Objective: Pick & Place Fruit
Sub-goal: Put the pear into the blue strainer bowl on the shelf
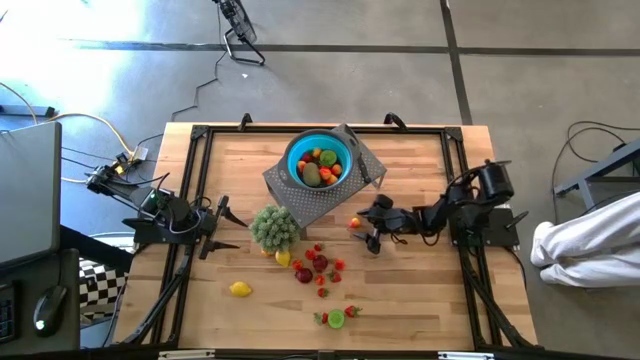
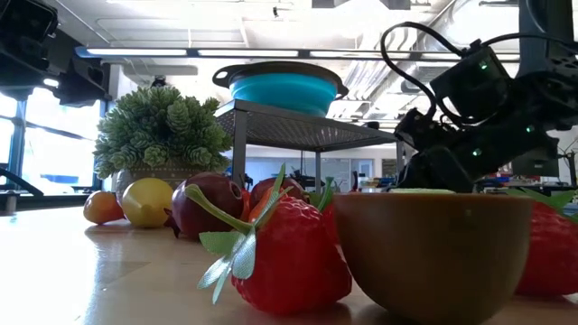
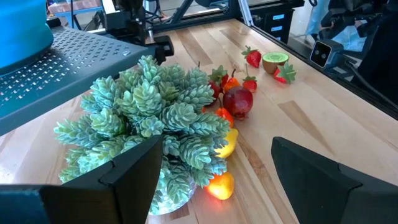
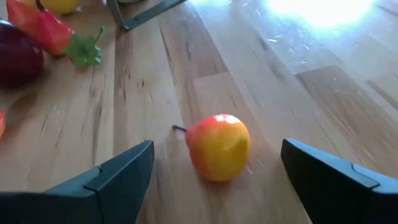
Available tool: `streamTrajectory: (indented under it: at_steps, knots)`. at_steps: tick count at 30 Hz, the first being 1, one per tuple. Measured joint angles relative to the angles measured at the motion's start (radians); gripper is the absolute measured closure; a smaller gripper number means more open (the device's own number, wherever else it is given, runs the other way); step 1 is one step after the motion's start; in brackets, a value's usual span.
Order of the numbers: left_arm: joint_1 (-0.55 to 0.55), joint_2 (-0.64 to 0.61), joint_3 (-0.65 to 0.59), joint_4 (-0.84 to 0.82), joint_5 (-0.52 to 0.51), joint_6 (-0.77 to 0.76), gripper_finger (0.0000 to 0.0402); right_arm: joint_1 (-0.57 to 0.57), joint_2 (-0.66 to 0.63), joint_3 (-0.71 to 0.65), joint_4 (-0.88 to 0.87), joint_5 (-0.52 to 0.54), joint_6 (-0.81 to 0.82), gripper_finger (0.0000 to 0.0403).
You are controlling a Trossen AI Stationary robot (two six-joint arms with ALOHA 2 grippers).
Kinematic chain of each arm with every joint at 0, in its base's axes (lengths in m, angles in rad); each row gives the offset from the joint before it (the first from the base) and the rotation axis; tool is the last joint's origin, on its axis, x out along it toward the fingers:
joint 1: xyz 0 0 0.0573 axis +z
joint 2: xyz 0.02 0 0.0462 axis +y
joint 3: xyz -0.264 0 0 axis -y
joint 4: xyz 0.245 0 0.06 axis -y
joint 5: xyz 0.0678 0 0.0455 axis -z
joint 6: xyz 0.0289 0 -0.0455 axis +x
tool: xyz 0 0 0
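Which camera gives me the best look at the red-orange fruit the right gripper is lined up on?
Right wrist view: the red-orange fruit lies on bare wood between the open right gripper fingers, untouched. The high view shows it small; the other views don't clearly show it.

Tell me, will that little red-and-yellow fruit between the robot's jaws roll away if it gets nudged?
Probably. The fruit is rounded and lies loose on the smooth table, so a nudge could roll it. Its glossy skin may slip. The right gripper stands open around it, not touching.
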Motion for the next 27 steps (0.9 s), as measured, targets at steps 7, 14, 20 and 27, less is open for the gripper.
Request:
streamTrajectory:
  at_steps: [7, 14, 20, 27]
  knots:
    - [0.0, 0.0, 0.0, 0.0, 0.0, 0.0, 0.0107, -0.002, 0.007, 0.012, -0.001, -0.007, -0.021, 0.0066]
    - [0.0, 0.0, 0.0, 0.0, 0.0, 0.0, 0.0107, -0.002, 0.007, 0.012, -0.004, -0.004, -0.02, 0.0117]
    - [0.0, 0.0, 0.0, 0.0, 0.0, 0.0, 0.0107, -0.002, 0.008, 0.012, -0.004, -0.009, -0.02, 0.0155]
    - [0.0, 0.0, 0.0, 0.0, 0.0, 0.0, 0.0107, -0.002, 0.008, 0.012, -0.005, -0.011, -0.02, 0.0187]
